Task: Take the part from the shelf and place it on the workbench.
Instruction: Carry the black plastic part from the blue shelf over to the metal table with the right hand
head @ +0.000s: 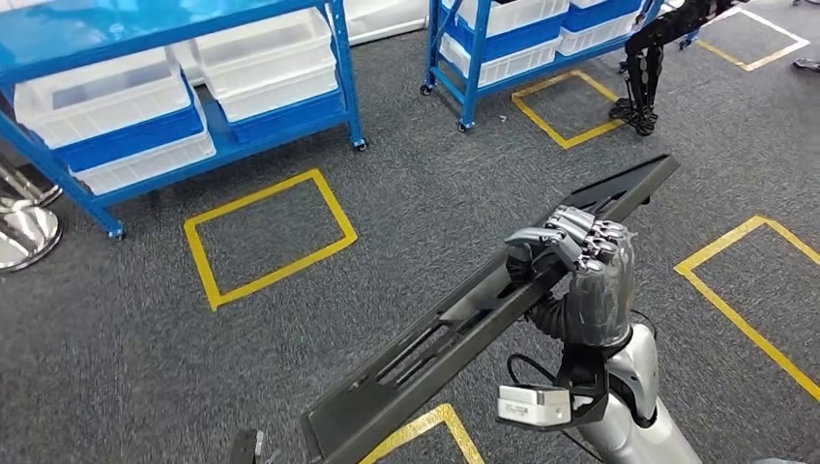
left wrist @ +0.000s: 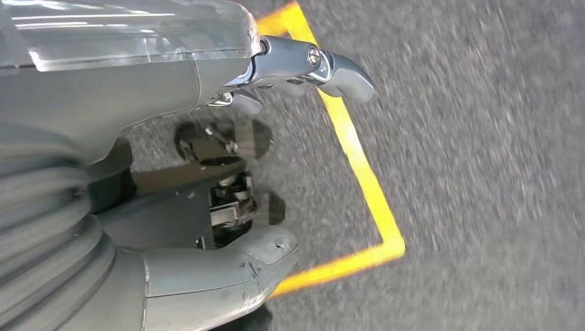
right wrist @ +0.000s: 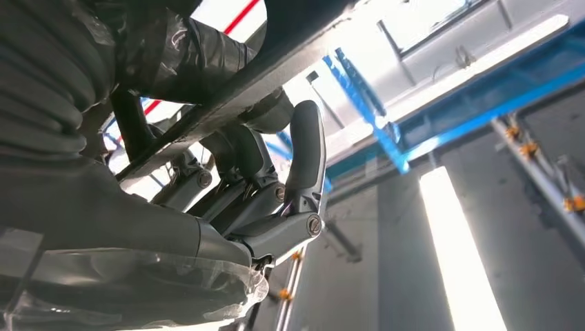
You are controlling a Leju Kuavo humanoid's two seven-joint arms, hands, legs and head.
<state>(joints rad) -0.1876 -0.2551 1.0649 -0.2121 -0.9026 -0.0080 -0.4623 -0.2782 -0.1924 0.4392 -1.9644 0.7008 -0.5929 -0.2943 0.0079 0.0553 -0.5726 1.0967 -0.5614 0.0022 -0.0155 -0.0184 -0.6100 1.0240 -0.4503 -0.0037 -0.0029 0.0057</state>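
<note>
The right hand grips the long black part mid-length — held slanted above the grey floor. The left hand hangs low, fingers apart — holding nothing.

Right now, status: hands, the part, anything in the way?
Right hand grips the long black part, held up above the carpet. Left hand: open, holding nothing. Blue shelves off to the left. No workbench seen.

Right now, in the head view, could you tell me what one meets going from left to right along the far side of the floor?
Blue shelf with white bins → second blue shelf → yellow floor square → dark legged stand.
</note>
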